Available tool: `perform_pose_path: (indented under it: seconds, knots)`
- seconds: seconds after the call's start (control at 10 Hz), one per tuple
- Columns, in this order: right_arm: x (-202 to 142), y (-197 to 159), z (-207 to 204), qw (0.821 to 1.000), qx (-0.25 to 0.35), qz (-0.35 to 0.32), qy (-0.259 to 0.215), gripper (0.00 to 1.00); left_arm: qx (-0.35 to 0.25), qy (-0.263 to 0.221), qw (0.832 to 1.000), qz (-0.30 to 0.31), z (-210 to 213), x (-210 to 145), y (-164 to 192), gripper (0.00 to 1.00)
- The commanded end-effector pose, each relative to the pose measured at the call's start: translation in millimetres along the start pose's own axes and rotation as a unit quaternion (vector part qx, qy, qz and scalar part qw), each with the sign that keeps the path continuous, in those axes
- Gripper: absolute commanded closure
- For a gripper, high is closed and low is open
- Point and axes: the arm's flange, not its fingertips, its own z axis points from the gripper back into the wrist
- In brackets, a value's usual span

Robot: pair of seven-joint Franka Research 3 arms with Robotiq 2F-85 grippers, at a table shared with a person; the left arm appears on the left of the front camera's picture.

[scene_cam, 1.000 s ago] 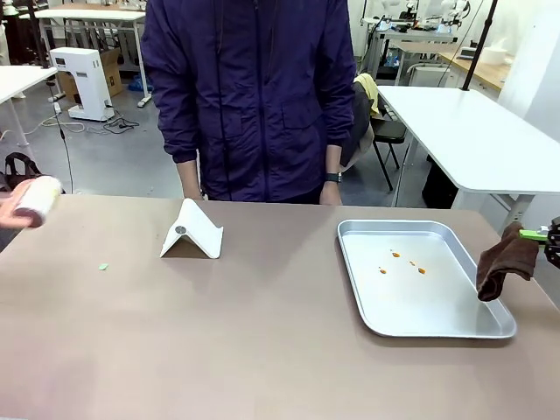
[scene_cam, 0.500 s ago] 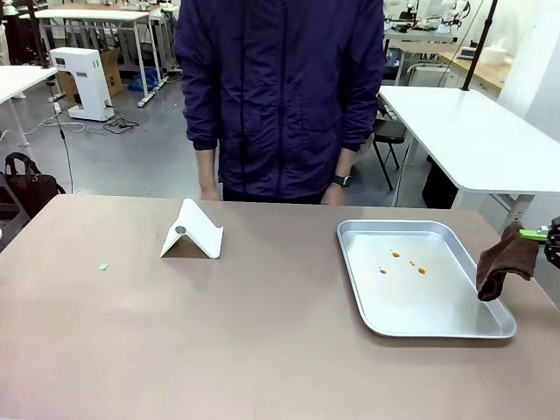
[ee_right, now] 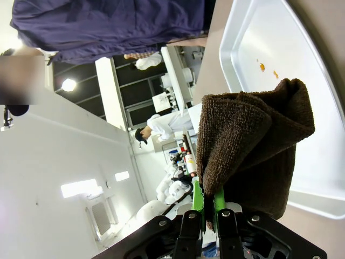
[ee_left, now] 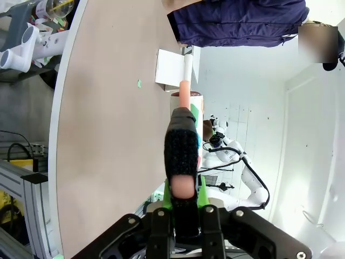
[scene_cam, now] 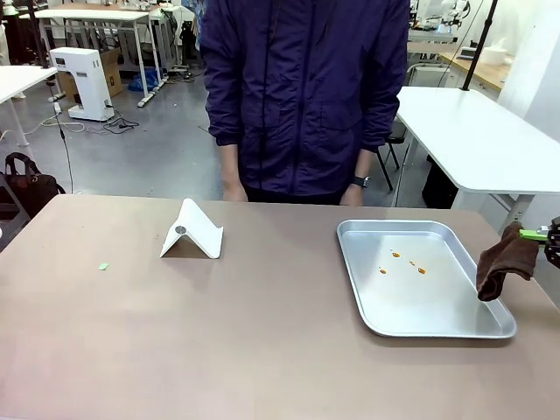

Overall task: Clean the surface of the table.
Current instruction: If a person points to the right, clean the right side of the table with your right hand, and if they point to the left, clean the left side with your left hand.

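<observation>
Out of the front view on the left, the left gripper (ee_left: pixel 183 197) is clenched around the black-sleeved handle of a roller (ee_left: pixel 181 151). Far left of the metal tray (scene_cam: pixel 367 306), a tiny green speck (scene_cam: pixel 103 266) lies on the table (scene_cam: pixel 262 350), the tan top stretching under the tray and right across our view. Nearer the tray stands a white folded stand (scene_cam: pixel 192 231). Behind the table's far edge, up and left of the tray, stands a person (scene_cam: pixel 306 87). The tray carries small orange spots (scene_cam: pixel 407 261) (three or four). Just off its right rim, the right gripper (ee_right: pixel 209 208) pinches a brown cloth (scene_cam: pixel 501 262), which dangles over the rim.
</observation>
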Motion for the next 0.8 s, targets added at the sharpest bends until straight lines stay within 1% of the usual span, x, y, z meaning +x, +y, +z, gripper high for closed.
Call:
perform_pose_path:
  seconds: [0.0,0.1,0.2,0.3,0.6,0.7]
  knots:
    - [-2.4,5.3,1.9,1.0,0.005,0.001,0.002,1.0,0.0,0.003,1.0,-0.001,-2.3,-5.9,-4.2,0.81]
    - [-2.4,5.3,1.9,1.0,0.005,0.001,0.002,1.0,0.0,0.0,1.0,0.0,0.0,0.0,0.0,0.81]
    - [-2.4,5.3,1.9,1.0,0.005,0.001,0.002,1.0,0.01,-0.022,1.0,0.002,-14.2,2.4,-5.7,0.81]
    - [-2.4,5.3,1.9,1.0,0.005,0.001,0.002,1.0,0.016,-0.017,1.0,0.0,-31.3,0.0,-12.7,0.81]
    - [-2.4,5.3,1.9,1.0,0.005,0.001,0.002,1.0,0.072,-0.003,0.997,-0.022,-82.2,1.0,-29.0,0.81]
    - [-2.4,5.3,1.9,1.0,0.005,0.001,0.002,1.0,0.089,-0.018,0.995,-0.029,-98.4,4.6,-34.0,0.81]
